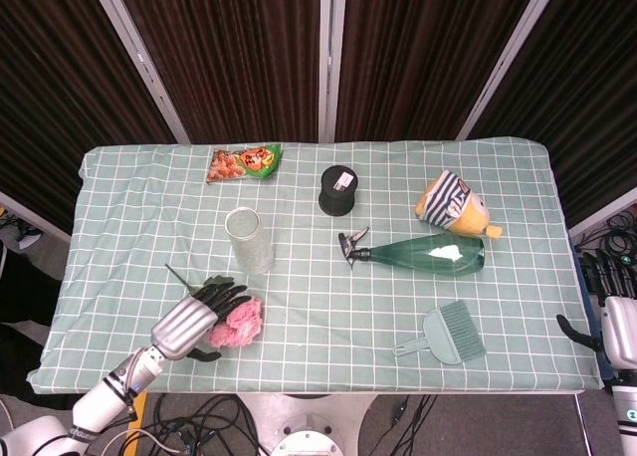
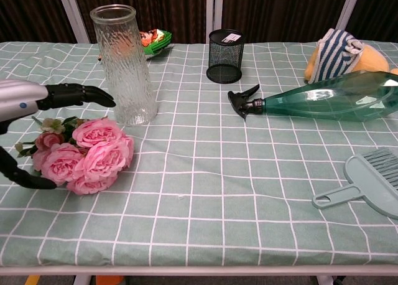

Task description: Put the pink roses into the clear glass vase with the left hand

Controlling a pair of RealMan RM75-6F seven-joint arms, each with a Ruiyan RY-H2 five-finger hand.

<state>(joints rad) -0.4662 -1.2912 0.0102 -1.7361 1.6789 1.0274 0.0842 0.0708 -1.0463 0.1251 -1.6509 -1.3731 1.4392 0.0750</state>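
The bunch of pink roses (image 1: pixel 239 321) (image 2: pixel 90 154) lies flat on the checked cloth at the front left, stems and leaves pointing left. Just behind it the clear glass vase (image 1: pixel 248 239) (image 2: pixel 123 64) stands upright and empty. My left hand (image 1: pixel 194 322) (image 2: pixel 28 101) reaches over the bunch from the left, holding nothing. Its fingers (image 2: pixel 74 95) stretch above the leaves and its thumb (image 2: pixel 28 179) hovers above the cloth at the near side of the blooms. My right hand (image 1: pixel 617 327) hangs off the table's right edge, fingers apart and empty.
A green spray bottle (image 1: pixel 428 254) (image 2: pixel 329 98) lies right of the vase. A black mesh cup (image 1: pixel 339 190) (image 2: pixel 224 56) and a snack bag (image 1: pixel 244 161) sit further back. A striped plush toy (image 1: pixel 456 203) is at the back right, a teal dustpan brush (image 1: pixel 448 335) at the front right.
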